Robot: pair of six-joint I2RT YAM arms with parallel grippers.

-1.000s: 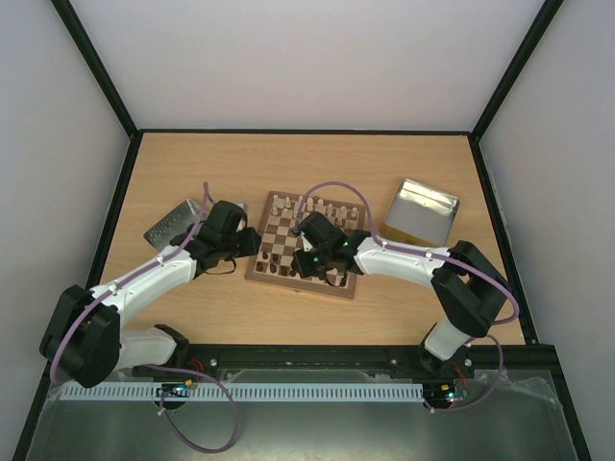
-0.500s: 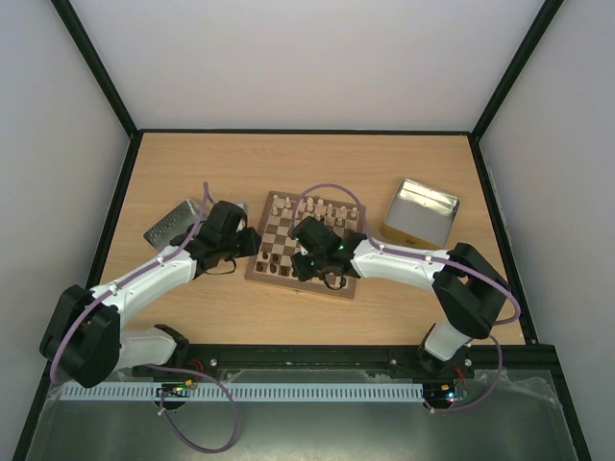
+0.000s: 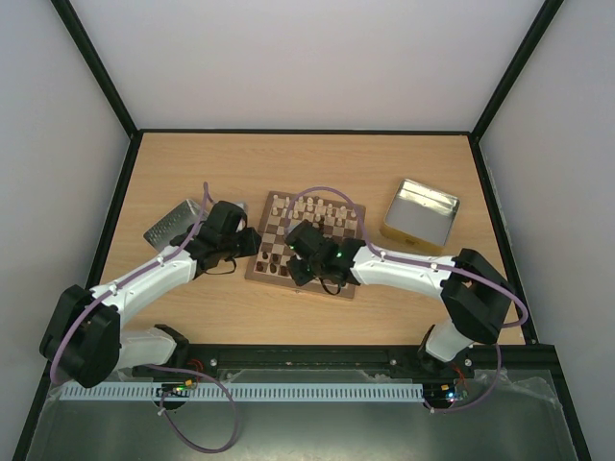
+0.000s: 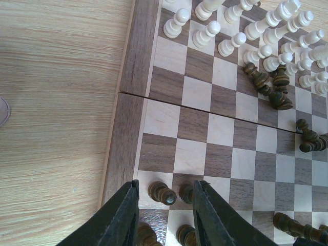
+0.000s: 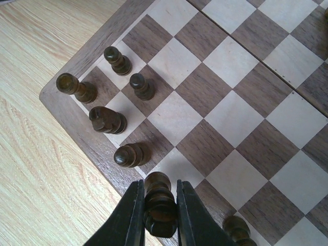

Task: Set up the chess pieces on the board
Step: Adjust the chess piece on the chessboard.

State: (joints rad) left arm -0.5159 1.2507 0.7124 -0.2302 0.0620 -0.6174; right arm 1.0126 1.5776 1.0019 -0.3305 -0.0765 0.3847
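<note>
The board (image 3: 338,285) lies mid-table with light chess pieces (image 3: 312,206) along its far rows. In the right wrist view my right gripper (image 5: 159,184) is shut on a dark turned piece (image 5: 160,205), held over the near edge row next to several upright dark pieces (image 5: 128,155) in the board's corner. My left gripper (image 4: 166,187) hangs open over the same end, its fingers (image 4: 120,215) either side of two standing dark pawns (image 4: 161,193) without touching them. Toppled dark pieces (image 4: 269,84) lie near the light pieces (image 4: 256,25).
A silver tin (image 3: 421,213) stands right of the board, and a metal grater (image 3: 173,223) lies left of it beside the left arm. Both wrists crowd the board's near left part. Purple cables loop over the arms.
My right gripper has shifted left and nearer, toward the board's near left corner. The left arm has not moved.
</note>
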